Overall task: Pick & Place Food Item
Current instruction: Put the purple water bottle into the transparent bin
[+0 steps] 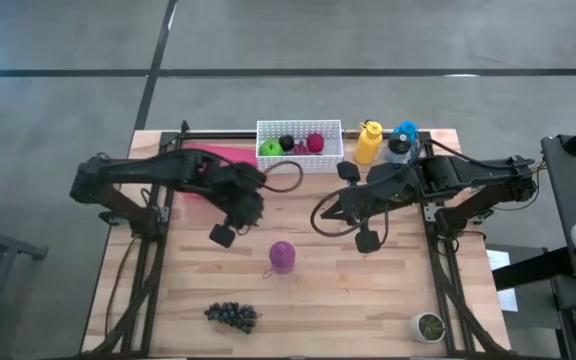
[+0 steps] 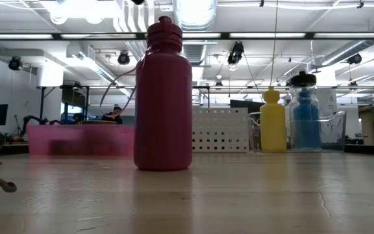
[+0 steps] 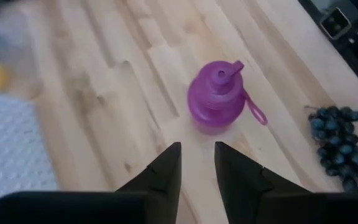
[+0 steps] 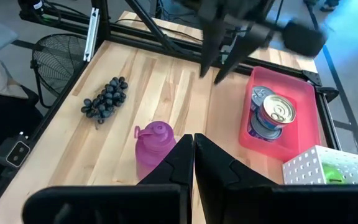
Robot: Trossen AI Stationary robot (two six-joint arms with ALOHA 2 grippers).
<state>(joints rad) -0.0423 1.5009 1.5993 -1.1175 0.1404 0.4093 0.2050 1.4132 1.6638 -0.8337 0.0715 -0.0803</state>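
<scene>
A bunch of dark grapes (image 1: 231,316) lies on the wooden table near its front edge, also seen in the left wrist view (image 3: 340,127) and the right wrist view (image 4: 104,99). A purple bottle (image 1: 282,256) stands upright mid-table. My left gripper (image 3: 197,158) hangs above the table left of the bottle. It is open by a narrow gap, with nothing between its fingers. My right gripper (image 4: 193,149) hovers to the right of the bottle, shut and empty.
A white basket (image 1: 299,145) with green, black and magenta items stands at the far edge. Beside it are a yellow bottle (image 1: 368,142) and a blue bottle (image 1: 405,140). A pink tray (image 4: 278,118) holds cans. A small potted plant (image 1: 429,326) sits at the near right corner.
</scene>
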